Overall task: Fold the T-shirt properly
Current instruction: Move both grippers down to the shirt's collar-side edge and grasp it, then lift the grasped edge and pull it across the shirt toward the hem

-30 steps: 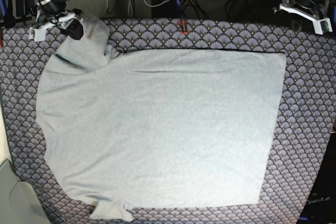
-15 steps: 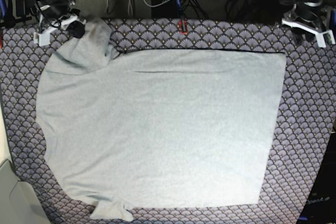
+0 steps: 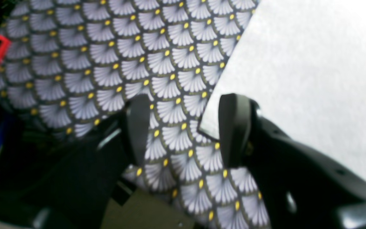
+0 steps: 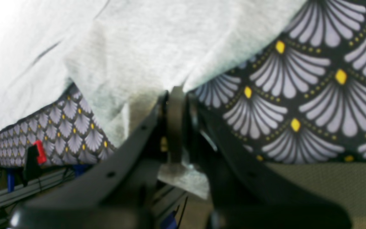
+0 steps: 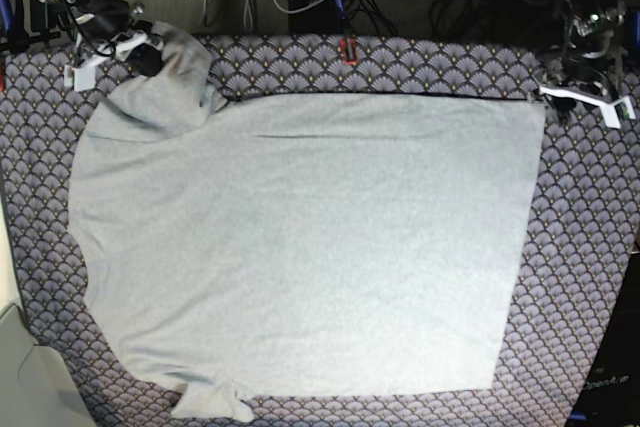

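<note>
Right claw (image 4: 176, 105) clamped on T-shirt (image 5: 300, 247) sleeve. Left claw (image 3: 183, 127) open, empty, over shirt corner on table (image 5: 590, 207).

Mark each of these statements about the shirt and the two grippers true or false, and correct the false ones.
1. The right gripper is shut on the T-shirt. True.
2. The left gripper holds the shirt's corner. False: its fingers stand apart with nothing between them.
3. The shirt is folded in half. False: it lies spread out on the patterned cloth.
4. A red clamp sits at the cloth's far edge. True.
</note>
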`<state>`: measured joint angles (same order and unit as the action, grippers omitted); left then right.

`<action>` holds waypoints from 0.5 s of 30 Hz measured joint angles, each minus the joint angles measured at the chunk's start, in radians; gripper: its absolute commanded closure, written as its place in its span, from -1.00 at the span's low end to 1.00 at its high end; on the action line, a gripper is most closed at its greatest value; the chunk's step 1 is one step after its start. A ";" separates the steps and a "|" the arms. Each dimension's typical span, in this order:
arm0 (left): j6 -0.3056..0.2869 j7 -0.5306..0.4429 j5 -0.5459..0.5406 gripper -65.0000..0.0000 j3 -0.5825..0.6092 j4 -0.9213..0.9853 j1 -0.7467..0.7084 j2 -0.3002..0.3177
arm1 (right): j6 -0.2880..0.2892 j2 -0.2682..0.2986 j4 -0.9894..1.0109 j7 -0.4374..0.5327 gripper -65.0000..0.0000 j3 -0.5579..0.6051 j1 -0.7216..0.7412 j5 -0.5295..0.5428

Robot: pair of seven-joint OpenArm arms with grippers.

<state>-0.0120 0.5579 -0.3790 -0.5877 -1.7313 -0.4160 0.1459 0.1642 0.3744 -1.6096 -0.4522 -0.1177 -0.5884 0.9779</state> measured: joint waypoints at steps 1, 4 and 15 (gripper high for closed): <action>0.000 -0.001 0.000 -0.05 0.000 0.012 0.013 0.000 | 0.000 0.000 0.000 0.000 1.00 0.000 0.000 0.000; 0.000 -0.006 0.000 -0.05 0.001 0.062 0.051 -0.003 | 0.000 0.001 0.000 0.000 1.00 0.000 0.000 0.000; -0.068 -0.018 0.010 -0.05 0.040 0.189 0.101 -0.040 | 0.000 0.003 0.000 -0.003 1.00 0.000 0.000 0.003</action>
<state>-0.0803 0.5400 -0.3687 -0.5476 -1.5421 -0.3153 0.1059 0.1646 0.3771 -1.6100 -0.4553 -0.1177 -0.5884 0.9813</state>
